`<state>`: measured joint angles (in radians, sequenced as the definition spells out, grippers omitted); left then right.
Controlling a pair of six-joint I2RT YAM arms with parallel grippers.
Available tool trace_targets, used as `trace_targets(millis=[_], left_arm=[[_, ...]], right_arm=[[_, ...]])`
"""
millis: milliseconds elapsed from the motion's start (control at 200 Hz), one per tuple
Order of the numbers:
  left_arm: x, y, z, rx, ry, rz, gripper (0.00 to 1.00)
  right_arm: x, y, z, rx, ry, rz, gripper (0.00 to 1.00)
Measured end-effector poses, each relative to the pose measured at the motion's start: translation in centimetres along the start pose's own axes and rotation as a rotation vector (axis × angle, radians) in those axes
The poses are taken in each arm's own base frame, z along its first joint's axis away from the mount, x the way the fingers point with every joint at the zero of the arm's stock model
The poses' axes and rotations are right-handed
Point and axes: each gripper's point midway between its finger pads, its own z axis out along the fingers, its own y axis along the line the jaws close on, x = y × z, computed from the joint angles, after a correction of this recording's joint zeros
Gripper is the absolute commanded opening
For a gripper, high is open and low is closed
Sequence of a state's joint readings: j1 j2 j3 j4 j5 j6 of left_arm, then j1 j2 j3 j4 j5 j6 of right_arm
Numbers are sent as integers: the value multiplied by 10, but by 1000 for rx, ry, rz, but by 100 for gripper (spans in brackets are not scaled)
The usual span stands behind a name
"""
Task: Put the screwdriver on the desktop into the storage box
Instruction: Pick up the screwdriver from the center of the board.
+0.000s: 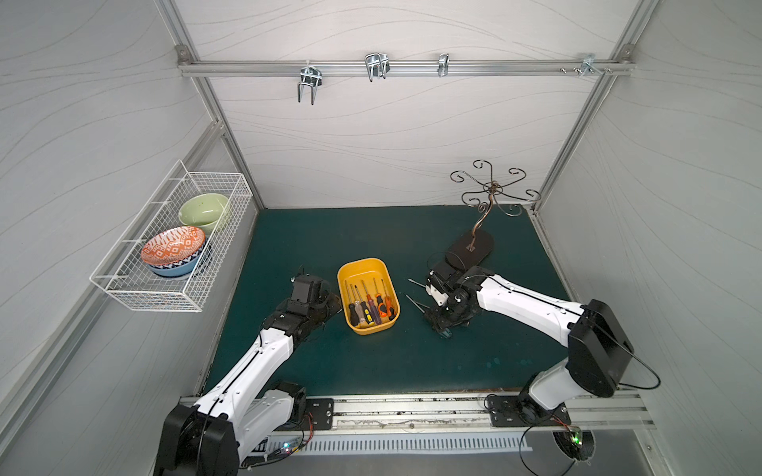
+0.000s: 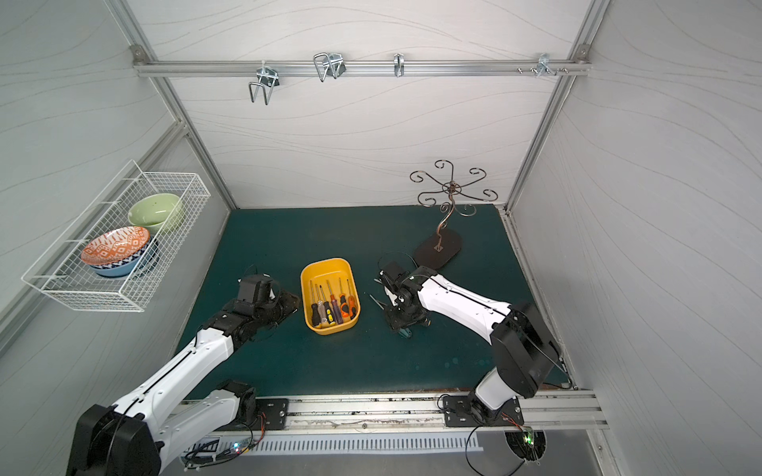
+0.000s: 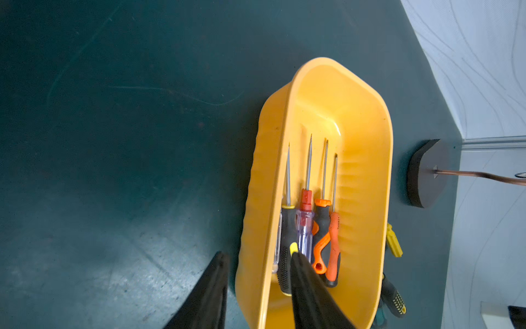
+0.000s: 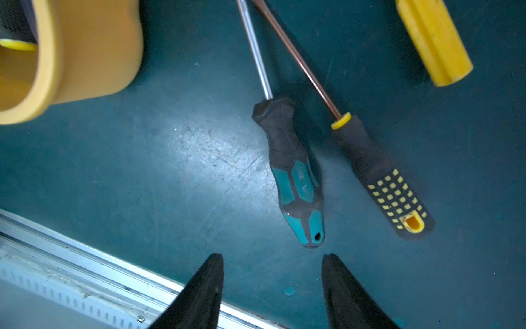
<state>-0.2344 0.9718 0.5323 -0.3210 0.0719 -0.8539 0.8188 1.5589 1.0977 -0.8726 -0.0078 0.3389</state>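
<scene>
Pale grey wall panels (image 1: 391, 136) with faint wavy lines, framed in aluminium, close in three sides of the cell. The bench (image 1: 371, 362) is a dark teal mat, scuffed and scratched to a dull sheen near the front, where an aluminium rail (image 1: 412, 408) carries both arm bases. A white wire basket (image 1: 165, 296) on the left wall holds a green bowl (image 1: 204, 208) and a stack of patterned bowls (image 1: 173, 247). At the back right stands a scrolled metal hook stand (image 1: 470, 247) on a dark oval base. The yellow storage box (image 1: 350, 272) sits mid-bench with several screwdrivers (image 1: 371, 307) lying side by side inside, tips towards the back wall. The left gripper (image 3: 257, 250) hovers beside the box's left wall, neither jaw inside. The right gripper (image 4: 271, 255) hangs low, jaws apart and empty, just short of the butt of a teal-and-black screwdriver (image 4: 296, 182) lying on the bench right of the box. Beside it lie a black screwdriver with yellow dots (image 4: 381, 176) and a yellow-handled screwdriver (image 4: 432, 40)
</scene>
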Motion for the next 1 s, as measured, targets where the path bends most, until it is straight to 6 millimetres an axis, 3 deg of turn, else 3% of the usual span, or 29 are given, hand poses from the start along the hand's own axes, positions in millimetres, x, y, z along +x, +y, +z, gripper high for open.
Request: trace_targets(millis=[340, 550, 805, 1001], left_arm=[[11, 13, 6, 7, 8, -89, 40], [18, 18, 10, 10, 26, -129, 40], [17, 15, 5, 31, 18, -130, 39], [19, 17, 1, 36, 12, -128, 38]], right_arm=[[-2, -7, 28, 60, 62, -33, 55], [-9, -7, 45, 128, 89, -87, 46], [-9, 11, 64, 196, 116, -194, 40], [-12, 17, 64, 202, 110, -207, 24]])
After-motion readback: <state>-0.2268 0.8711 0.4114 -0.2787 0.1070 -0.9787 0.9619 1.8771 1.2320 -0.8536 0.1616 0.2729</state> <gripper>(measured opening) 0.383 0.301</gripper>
